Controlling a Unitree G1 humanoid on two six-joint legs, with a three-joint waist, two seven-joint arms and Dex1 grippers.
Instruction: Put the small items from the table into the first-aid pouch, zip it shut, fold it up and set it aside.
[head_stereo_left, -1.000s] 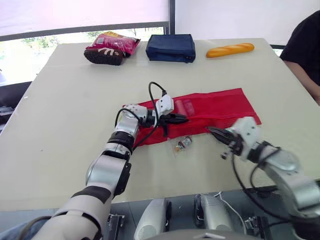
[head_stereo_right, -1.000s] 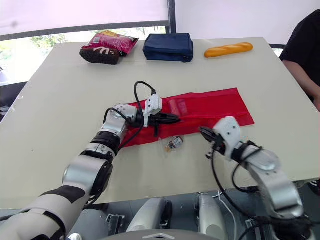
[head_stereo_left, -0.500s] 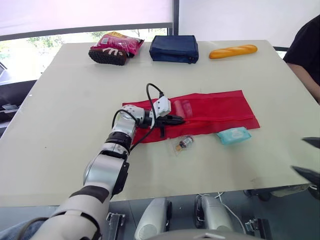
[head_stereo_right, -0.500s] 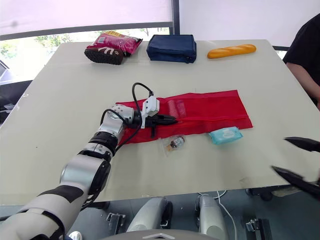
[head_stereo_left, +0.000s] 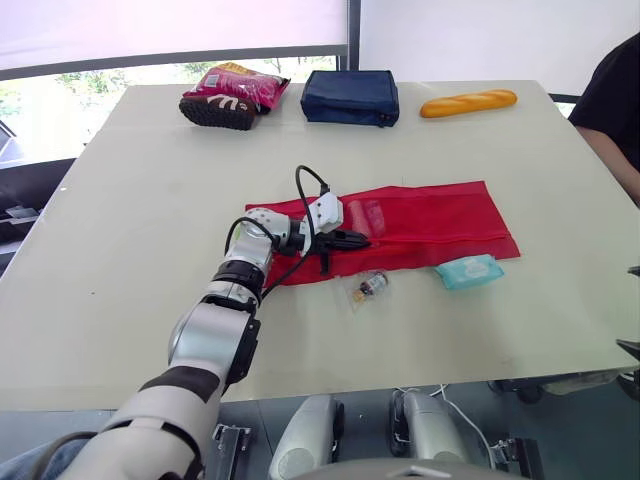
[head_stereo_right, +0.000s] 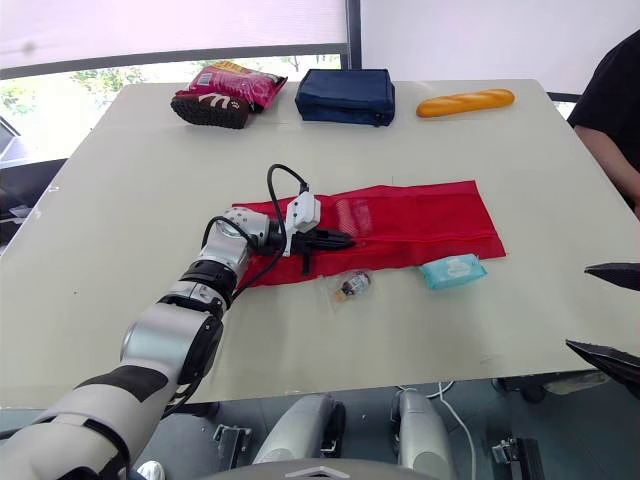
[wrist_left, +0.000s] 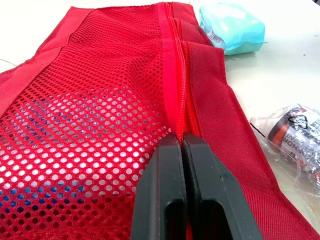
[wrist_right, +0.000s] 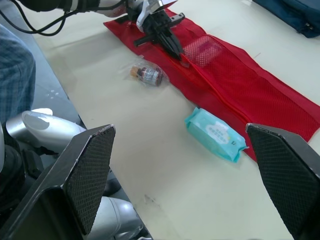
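1. We take 12 o'clock as straight away from us across the table (head_stereo_left: 120, 250).
2. The red pouch (head_stereo_left: 440, 215) lies flat at mid-table, unfolded. Its long axis runs roughly from 8 to 2 o'clock, and the zip (wrist_left: 172, 60) runs along that axis.
3. Our left gripper (head_stereo_left: 355, 239) rests on the pouch towards its 8 o'clock end. Its fingers are pressed together on the zip line and point towards 3 o'clock. They look pinched on the pouch's fabric there, but we cannot tell whether they hold the slider.
4. Our right gripper (head_stereo_right: 577, 306) hangs off the table's right edge with its fingers spread wide and nothing between them.
5. The pack of wipes (head_stereo_left: 468, 270) lies just beside the pouch's near edge, towards the 2 o'clock end. It sits at about 10 o'clock from the right gripper and 4 o'clock from the left. We judge it to be the free right arm's next pick.
6. The small wrapped bottle (head_stereo_left: 369, 287) lies just off the pouch's near edge, at about 5 o'clock from the left gripper and close to it. The right gripper is well apart from it.
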